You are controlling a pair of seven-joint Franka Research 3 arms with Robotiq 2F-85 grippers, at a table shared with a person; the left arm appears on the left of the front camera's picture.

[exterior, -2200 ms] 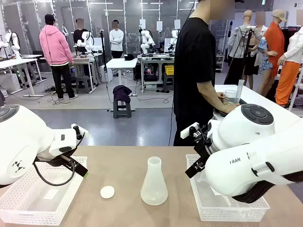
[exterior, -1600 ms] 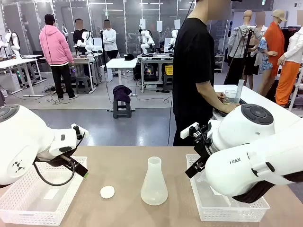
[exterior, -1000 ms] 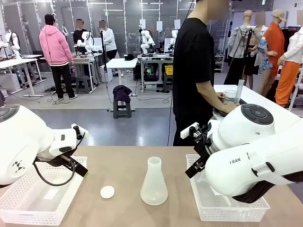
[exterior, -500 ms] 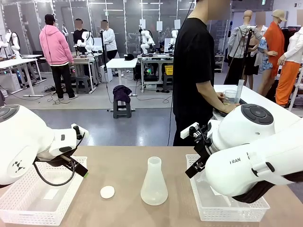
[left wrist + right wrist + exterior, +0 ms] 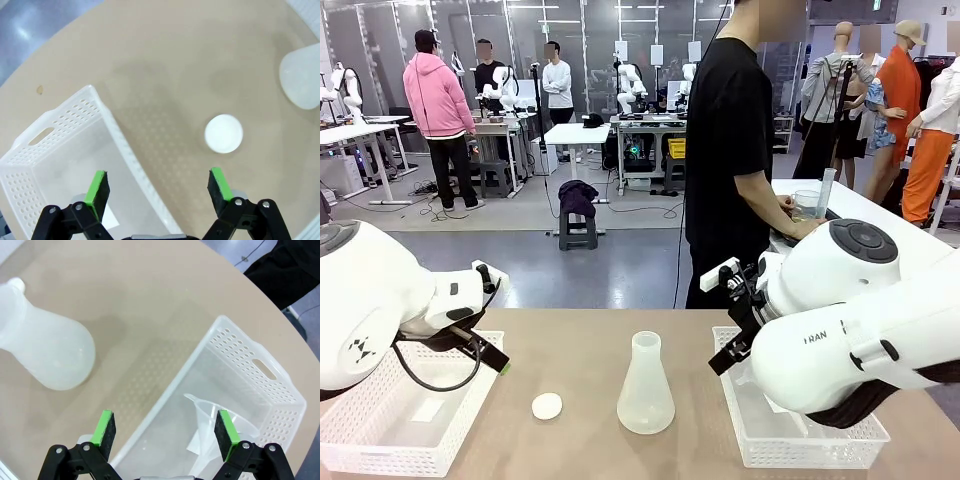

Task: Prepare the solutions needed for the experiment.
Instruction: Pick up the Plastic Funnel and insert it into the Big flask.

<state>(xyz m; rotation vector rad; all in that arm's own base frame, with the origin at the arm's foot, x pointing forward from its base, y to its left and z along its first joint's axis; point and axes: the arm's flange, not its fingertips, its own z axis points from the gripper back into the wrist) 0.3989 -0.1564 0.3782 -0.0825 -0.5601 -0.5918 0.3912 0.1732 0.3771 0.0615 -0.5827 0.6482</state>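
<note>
Solutions cannot be picked out with certainty: a cloudy plastic flask stands upright at the middle of the tabletop. It looks whitish, and I cannot tell whether it holds liquid. A small white round cap lies just to the flask's left, apart from it.

A white perforated basket sits at each side. The right basket holds a clear funnel.

The left arm's fingers are spread wide and hold nothing, hanging above a wall of the left basket, near the cap. The right arm's fingers are likewise wide apart and empty, above the right basket's wall nearest the flask.

Across the tabletop a person in a black shirt faces a side table, hands beside a clear beaker and a tall cylinder.
</note>
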